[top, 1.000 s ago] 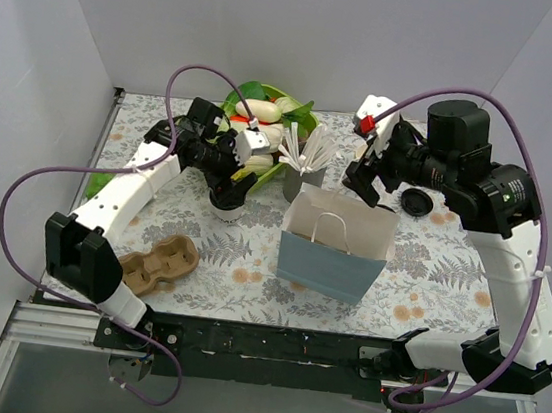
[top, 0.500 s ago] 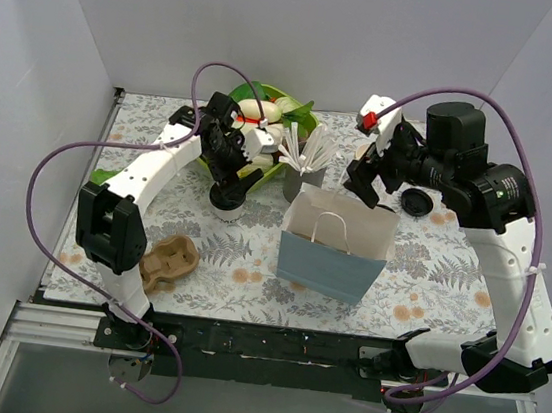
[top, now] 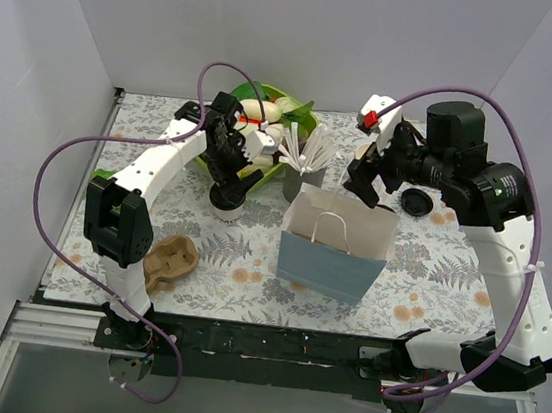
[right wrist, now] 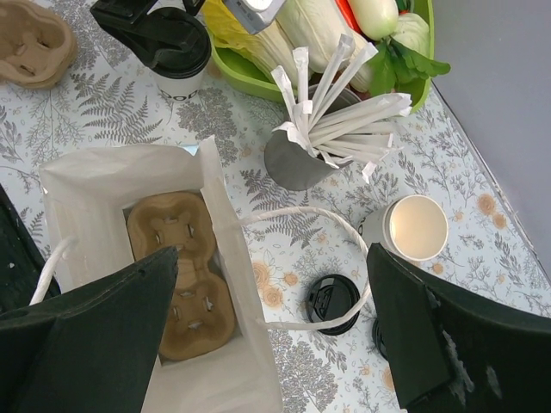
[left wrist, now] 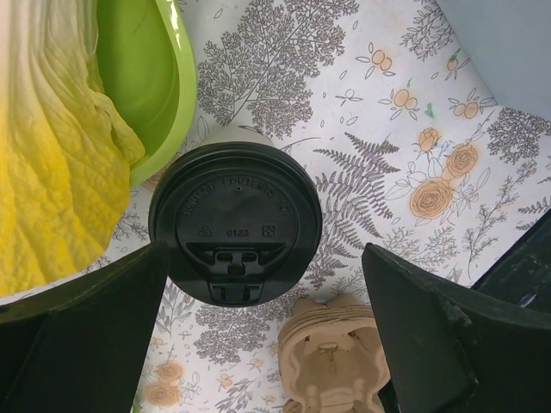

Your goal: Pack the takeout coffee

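The takeout coffee, a cream paper cup (top: 223,207) with dark lettering and a black lid (left wrist: 235,225) on it, stands upright by the green bowl. My left gripper (top: 226,178) hovers straight above it, open, its fingers (left wrist: 82,331) apart on either side of the lid and not touching it. The cup also shows in the right wrist view (right wrist: 176,53). My right gripper (top: 364,182) is open and empty above the far edge of the open blue-grey paper bag (top: 337,242). A brown cup carrier (right wrist: 179,274) lies in the bag's bottom.
A green bowl (top: 312,118) of vegetables is behind the cup. A grey metal cup of white straws (right wrist: 297,157) stands by the bag. An open lidless paper cup (right wrist: 416,227) and loose black lids (right wrist: 334,303) lie right of it. A second carrier (top: 170,259) sits front left.
My left arm has swung inward and its wrist has turned, bringing the open gripper lower over the lidded cup. The right arm and the bag have not moved.
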{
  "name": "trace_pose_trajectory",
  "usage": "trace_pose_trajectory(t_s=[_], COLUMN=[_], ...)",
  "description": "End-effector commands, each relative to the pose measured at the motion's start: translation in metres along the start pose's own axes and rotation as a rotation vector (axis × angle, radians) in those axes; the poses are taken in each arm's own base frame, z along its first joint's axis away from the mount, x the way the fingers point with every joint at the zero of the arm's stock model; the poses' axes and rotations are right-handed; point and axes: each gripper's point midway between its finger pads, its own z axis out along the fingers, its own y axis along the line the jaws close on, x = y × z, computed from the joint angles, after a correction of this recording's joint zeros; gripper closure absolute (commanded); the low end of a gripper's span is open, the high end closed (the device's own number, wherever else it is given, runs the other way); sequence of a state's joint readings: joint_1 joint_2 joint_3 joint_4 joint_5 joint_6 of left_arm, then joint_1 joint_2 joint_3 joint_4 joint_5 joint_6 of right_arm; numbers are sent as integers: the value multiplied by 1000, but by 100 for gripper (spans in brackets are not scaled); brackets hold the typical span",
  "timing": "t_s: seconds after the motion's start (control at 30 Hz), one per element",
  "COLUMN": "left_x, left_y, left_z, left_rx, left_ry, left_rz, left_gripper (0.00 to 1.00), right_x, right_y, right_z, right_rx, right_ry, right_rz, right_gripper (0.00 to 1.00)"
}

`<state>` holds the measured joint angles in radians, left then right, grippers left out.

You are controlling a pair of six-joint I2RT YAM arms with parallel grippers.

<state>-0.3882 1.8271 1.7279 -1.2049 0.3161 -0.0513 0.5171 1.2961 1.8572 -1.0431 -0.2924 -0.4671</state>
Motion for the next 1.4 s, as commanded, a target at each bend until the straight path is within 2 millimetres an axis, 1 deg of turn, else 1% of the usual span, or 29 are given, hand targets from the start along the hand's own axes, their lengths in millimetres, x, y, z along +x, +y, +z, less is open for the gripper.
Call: trace_pose_trajectory(t_s=[0.0, 0.1, 0.37, 0.4, 0.43, 0.5, 0.53, 0.57, 0.7, 0.73, 0.9, 1.17, 1.3, 1.37], left_x=[8, 10, 5, 1, -1, -6, -9, -10, -2, 2, 8, 11, 10, 5], left_y=[-2, -2, 3, 4, 0, -2, -1, 1, 11, 11, 7, 6, 8, 11], left_z=[-7, -5, -1, -4, -5, -9, -13, -14, -9, -6, 1, 9, 10, 8], left_rx=[-18, -15, -18, -21, 0, 14, 9, -1, -47, -46, -20, -4, -9, -23], left_ry=[24, 24, 13, 5, 6, -2, -8, -7, 23, 35, 55, 65, 60, 40], left_rz=[4, 5, 11, 17, 14, 14, 16, 16, 43, 43, 33, 26, 29, 30], left_gripper=[5, 5, 3, 3, 3, 3, 3, 3, 2, 2, 2, 2, 2, 2], right_x=[-16, -15, -12, -12, -12, -10, -10, -9, -9, -9, -10, -9, -8, -9], right_y=[-3, -1, 1, 1, 1, 1, 1, 2, 2, 2, 2, 2, 2, 2], right_z=[-2, 0, 1, 1, 1, 1, 2, 3, 5, 6, 6, 6, 7, 6], right_rx=[0, -9, -19, -19, -19, -19, -20, -22, -31, -33, -32, -35, -36, -36], right_ry=[-54, -52, -47, -47, -46, -43, -41, -41, -40, -42, -40, -38, -35, -40], right_rz=[-6, -6, -6, -6, -6, -6, -4, -5, -2, -2, -7, -3, -4, -5], right_gripper=[2, 2, 2, 2, 2, 2, 2, 2, 2, 2, 2, 2, 2, 2])
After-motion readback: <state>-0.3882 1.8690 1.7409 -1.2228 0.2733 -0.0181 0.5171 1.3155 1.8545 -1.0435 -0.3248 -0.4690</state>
